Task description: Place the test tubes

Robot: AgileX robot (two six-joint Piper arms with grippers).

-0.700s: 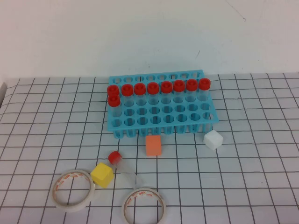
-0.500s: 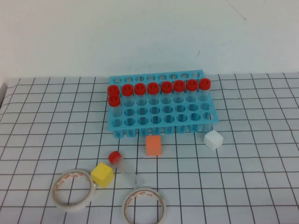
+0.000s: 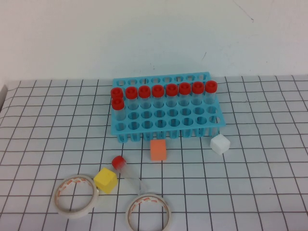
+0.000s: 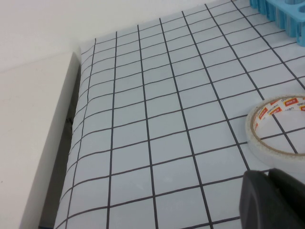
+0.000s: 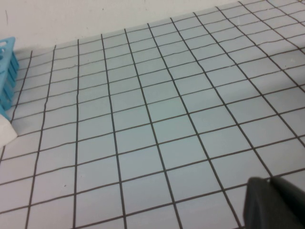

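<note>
A blue test tube rack [image 3: 166, 111] stands at the middle of the gridded mat, with several red-capped tubes upright along its back rows. One loose red-capped tube [image 3: 126, 172] lies flat in front of the rack, beside a yellow cube [image 3: 105, 180]. Neither arm shows in the high view. My left gripper [image 4: 268, 177] hovers shut over bare mat, close to a tape roll [image 4: 279, 125], holding nothing. My right gripper [image 5: 270, 182] is also shut and empty above bare grid squares, with the rack's edge [image 5: 6, 71] far off.
Two tape rolls [image 3: 75, 195] [image 3: 149, 212] lie near the front edge. An orange cube [image 3: 158, 149] sits just before the rack and a white cube [image 3: 219, 144] off its right corner. The mat's left border meets a pale ledge [image 4: 33, 143].
</note>
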